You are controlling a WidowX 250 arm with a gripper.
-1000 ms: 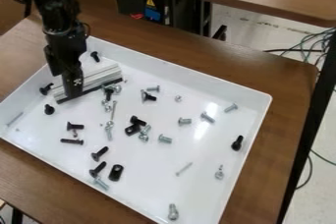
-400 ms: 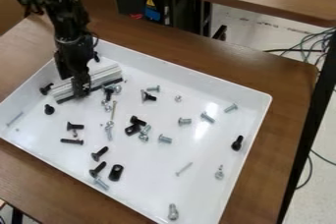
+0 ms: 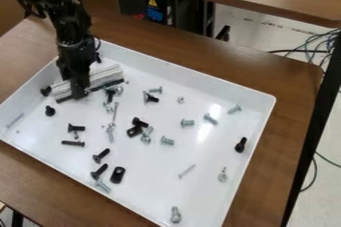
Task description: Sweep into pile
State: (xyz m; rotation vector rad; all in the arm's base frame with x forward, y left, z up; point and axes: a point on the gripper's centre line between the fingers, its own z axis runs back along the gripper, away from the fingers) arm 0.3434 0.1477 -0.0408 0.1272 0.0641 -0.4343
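White-silver: one long bar [image 3: 105, 77] with a black edge strip [image 3: 106, 85], lying inside the white tray [image 3: 153, 186] near its upper-left corner in the view. Labels: we note one yellow triangle [image 3: 153, 2] above a blue patch [image 3: 155, 15], both on the dark equipment behind; any print is too small for us to read. Orientation: the bar's long axis runs on a slant from lower left to upper right, strip facing the scattered hardware. Tool [image 3: 79, 93]: black, hanging down at the bar's middle — whether open, closed or gripping it, we cannot tell. In front of the strip: a black bolt [image 3: 110, 95] and several silver screws [image 3: 119, 90], close by. At the bar's left end, one black screw [image 3: 46, 90]. Loose across the tray: more black and silver screws, plus a slotted black piece [image 3: 118, 174]. Beneath — a brown wooden surface [image 3: 293, 81]; cables [image 3: 319, 42] at the right.
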